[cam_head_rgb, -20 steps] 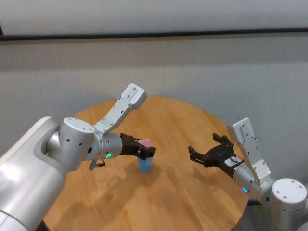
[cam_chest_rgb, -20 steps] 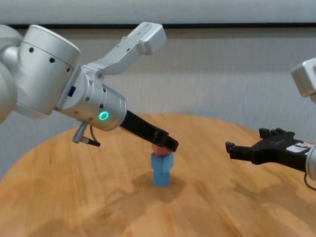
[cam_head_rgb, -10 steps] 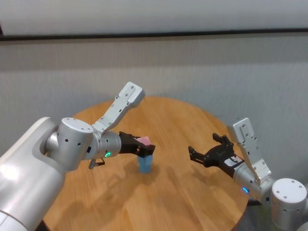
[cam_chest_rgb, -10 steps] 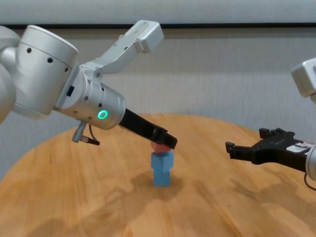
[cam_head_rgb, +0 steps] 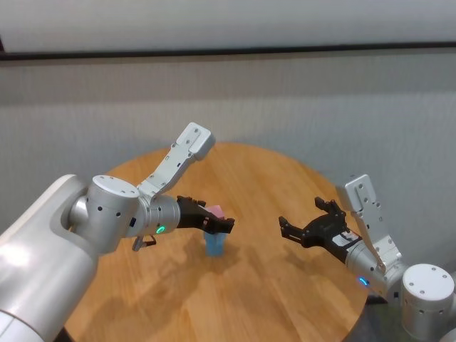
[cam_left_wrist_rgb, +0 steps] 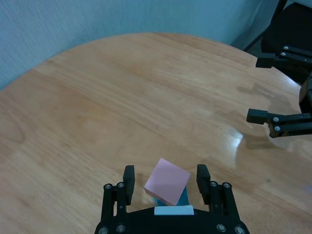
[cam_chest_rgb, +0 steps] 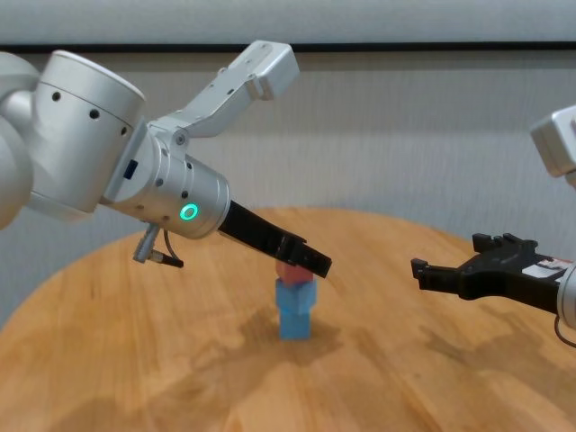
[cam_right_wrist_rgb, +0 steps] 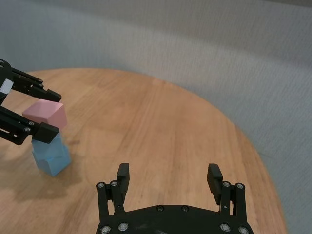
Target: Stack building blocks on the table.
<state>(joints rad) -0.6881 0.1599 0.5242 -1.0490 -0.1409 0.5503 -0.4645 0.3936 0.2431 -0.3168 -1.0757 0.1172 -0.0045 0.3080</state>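
Pink block (cam_left_wrist_rgb: 167,181) sits on top of the blue blocks (cam_chest_rgb: 296,311), stack near the middle of the worktop (cam_head_rgb: 285,192); my left fingers (cam_left_wrist_rgb: 128,181) stand either side of the pink one with a gap showing on both sides in the left wrist view, so parted and not gripping; left gripper (cam_left_wrist_rgb: 165,183) at the level of the top block

Relation that matters: the pink block lies straight between my left fingers, turned corner-on to them, not square to the blue one under it; any pull-back has to go clear of those corners, up or straight rearward along the arm, or I judge the stack could topple

Right gripper (cam_right_wrist_rgb: 168,181) hovers well apart from the stack, on the right side of the worktop, fingers wide and empty; left arm is plainly the nearer

Views differ: chest view shows the stack upright, but my left fingers hide most of the pink block; left wrist view shows its twist and the gaps; right wrist view shows pink over blue from the side, only one blue block clear
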